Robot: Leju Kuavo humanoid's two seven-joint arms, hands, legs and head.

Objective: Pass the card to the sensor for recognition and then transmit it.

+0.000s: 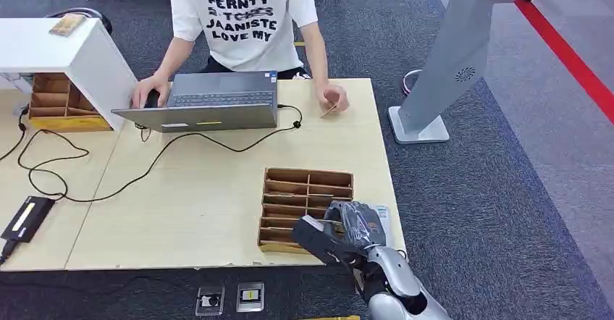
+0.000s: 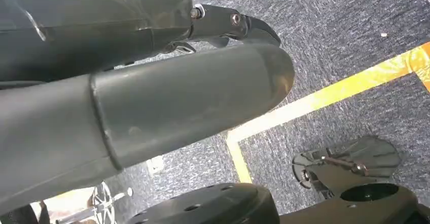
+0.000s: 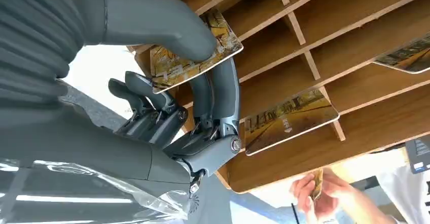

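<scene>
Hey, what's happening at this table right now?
The robot's right hand pinches a card between thumb and fingers, over the wooden divider tray at the table's near edge. More cards lie in the tray's slots. Across the table, a person sits at a laptop, holding another card. The left hand hangs above the floor.

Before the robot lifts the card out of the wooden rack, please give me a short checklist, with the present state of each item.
1. Card pinched by the right hand, thumb on one face, fingers on the other: ok.
2. Card free of the wooden rack: cannot tell; it sits right at the dividers.
3. Other cards in the rack untouched: ok.
4. Left hand out of the way, hanging over the carpet: ok.
5. Person's hand away from the rack: ok.
6. Path to the grey stand beside the table: ok.
</scene>
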